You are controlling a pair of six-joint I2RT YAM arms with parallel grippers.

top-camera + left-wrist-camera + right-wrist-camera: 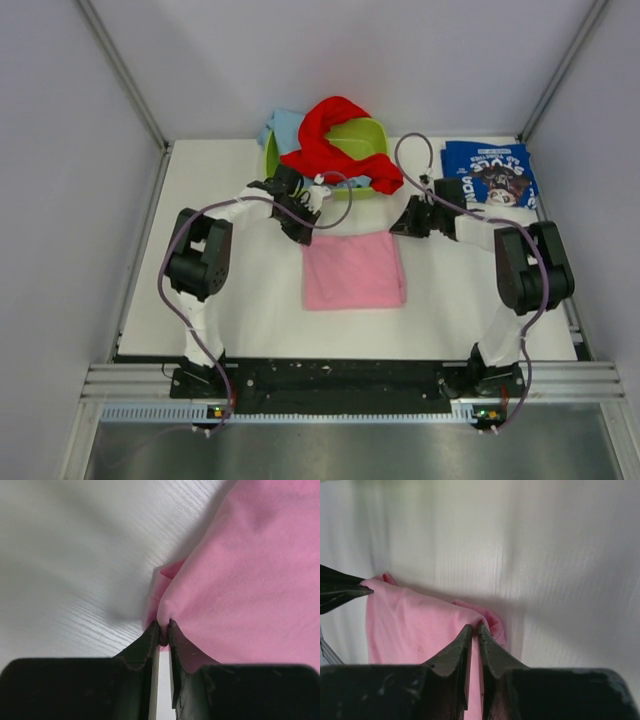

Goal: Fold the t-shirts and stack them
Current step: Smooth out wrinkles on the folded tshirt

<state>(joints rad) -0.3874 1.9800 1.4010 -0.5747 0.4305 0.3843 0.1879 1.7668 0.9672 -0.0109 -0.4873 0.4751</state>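
**Two corners pinched, one pink shirt strung between them**

Both sets of jaws sit on the far edge of the pink t-shirt (354, 272). It lies flat in the middle of the bench (230, 290), already folded into a squarish pad. The left jaws are at its far-left corner and the right jaws at its far-right one.

The wrist views back that up. The left jaws are nearly closed, with a little nub of pink cloth caught between the tips. The right jaws are just as narrow, with a fold of hem humped up at their tips. I'd call both a real pinch on the shirt, not an empty close.

The bit that matters, I reckon: the held edge runs left-to-right between the two arms, and all the rest of the shirt lies toward the arm bases from the jaws. If another fold is coming, that edge has to travel toward the near side with both arms level, or it'll skew. If it's a carry to the stack, the navy t-shirt (490, 172) lies folded at the far right, and the right arm is clearly nearer it.

Material-wise, the pink one is thin matte jersey that bunches at each pinch and drapes in smooth creases. The bench is covered in white cloth with a fine weave. The red t-shirt (325, 130) is slung loose over the lime green tub (365, 140). The light blue t-shirt (285, 125) is crumpled at the tub's far-left side. Neither is folded yet.
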